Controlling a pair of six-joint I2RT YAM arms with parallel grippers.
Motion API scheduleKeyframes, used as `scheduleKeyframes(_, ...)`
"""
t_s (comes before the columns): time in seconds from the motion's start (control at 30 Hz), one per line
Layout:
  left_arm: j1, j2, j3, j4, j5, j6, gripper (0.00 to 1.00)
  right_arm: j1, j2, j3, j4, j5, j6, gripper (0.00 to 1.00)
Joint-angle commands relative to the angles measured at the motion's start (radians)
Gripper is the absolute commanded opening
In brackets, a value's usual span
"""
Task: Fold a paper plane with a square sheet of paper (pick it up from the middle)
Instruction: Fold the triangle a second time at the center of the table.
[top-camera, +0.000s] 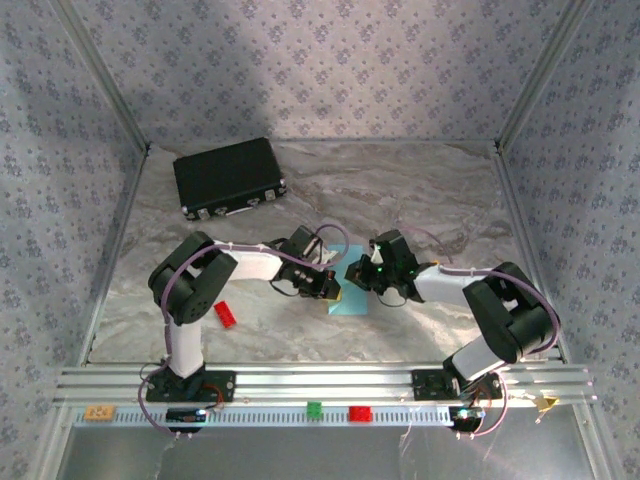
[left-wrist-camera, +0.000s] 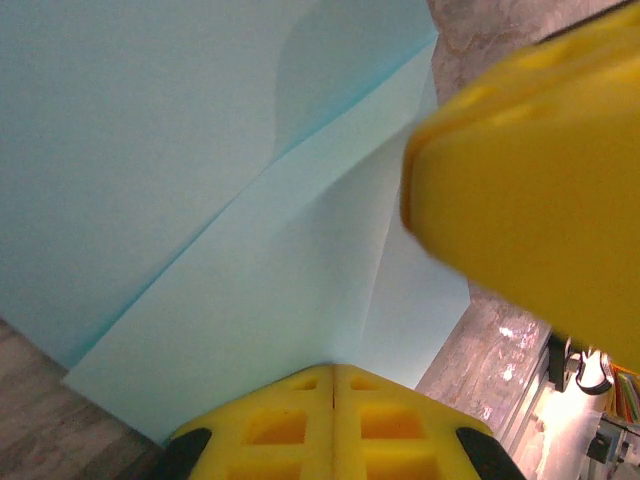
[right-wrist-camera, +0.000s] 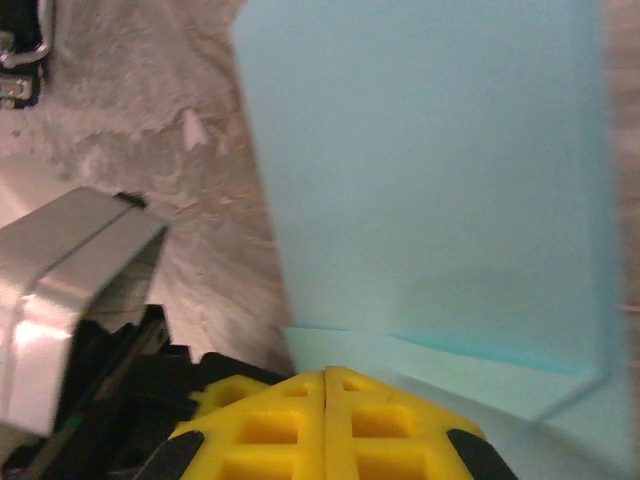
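Observation:
The square sheet of paper (top-camera: 350, 303) lies folded and light blue on the marbled table between the two arms. My left gripper (top-camera: 335, 290) is over its near left part and my right gripper (top-camera: 360, 277) over its middle. In the left wrist view my left gripper (left-wrist-camera: 333, 368) is shut, its tips against the paper (left-wrist-camera: 250, 250) where a crease ends, and the right gripper's yellow finger (left-wrist-camera: 530, 180) looms close at the right. In the right wrist view my right gripper (right-wrist-camera: 326, 372) is shut at the edge of a lower layer, with a flap of the paper (right-wrist-camera: 430, 180) rising behind it. Whether either pinches paper is unclear.
A black case (top-camera: 228, 178) lies at the back left. A small red brick (top-camera: 224, 314) sits beside the left arm. Green (top-camera: 314, 409) and red (top-camera: 359, 414) bricks rest on the front rail. The left arm's metal body (right-wrist-camera: 70, 290) is close to the right gripper.

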Motion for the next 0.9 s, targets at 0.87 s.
scheduleKeyframes(0.87,-0.003,0.031,-0.044,-0.071,-0.057,-0.002,0.0,-0.176,0.089,-0.096,0.111,-0.015,0.008,0.04)
